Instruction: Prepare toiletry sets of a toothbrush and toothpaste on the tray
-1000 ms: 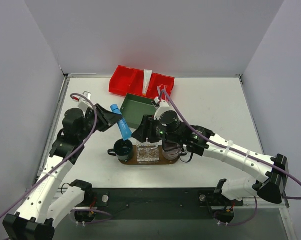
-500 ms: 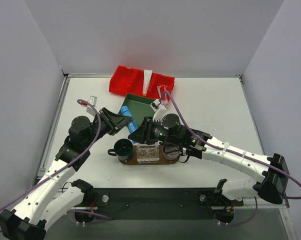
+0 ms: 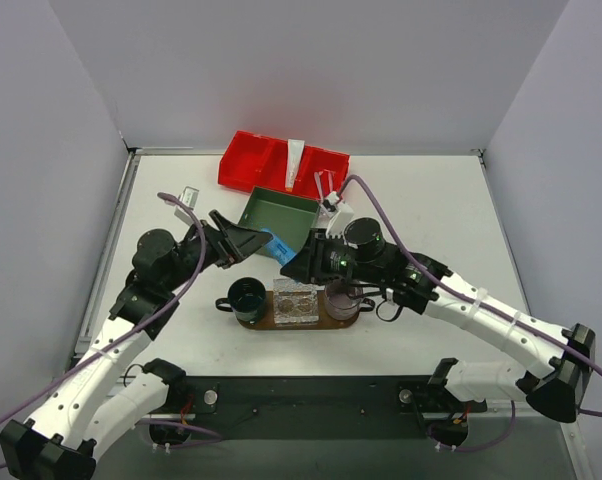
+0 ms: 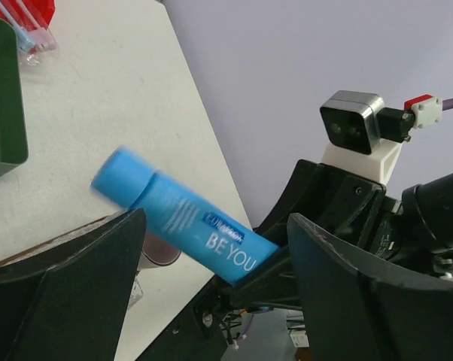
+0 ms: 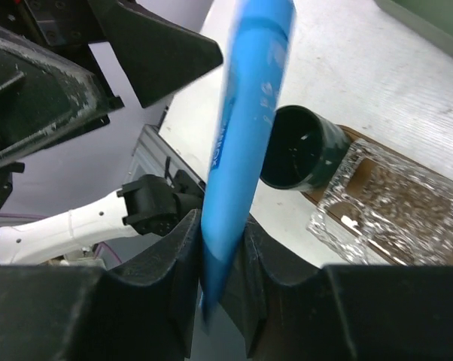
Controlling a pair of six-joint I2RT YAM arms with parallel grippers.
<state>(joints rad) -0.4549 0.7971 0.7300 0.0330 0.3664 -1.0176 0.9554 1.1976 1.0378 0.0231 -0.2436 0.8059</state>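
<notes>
Nearest the arm bases, the flat brown wooden oval tray (image 3: 301, 326) carries a dark round mug (image 3: 246, 297) at its left end. A clear ribbed plastic block (image 3: 296, 303) sits at centre and a second mug (image 3: 341, 300) at its right end. No tube or brush lies on the tray, so the task is judged to be at an early stage.

Just beyond the tray in the overhead view, the small blue soft tube (image 3: 278, 247) is held in the air between both grippers. The right gripper (image 5: 223, 233) pinches one end of the tube, so this arm alone carries it. The left gripper (image 4: 215, 226) has its fingers spread wide on either side of the tube, with no visible contact. This is judged a handover posture, giving the tube to the arm nearer the tray.

Farther back stands the green square box (image 3: 281, 215), then the red divided bin (image 3: 246, 160). The bin holds the white soft tube (image 3: 295, 160) and the slim white-and-pink toothbrushes (image 3: 323, 183), which are too small to count.
</notes>
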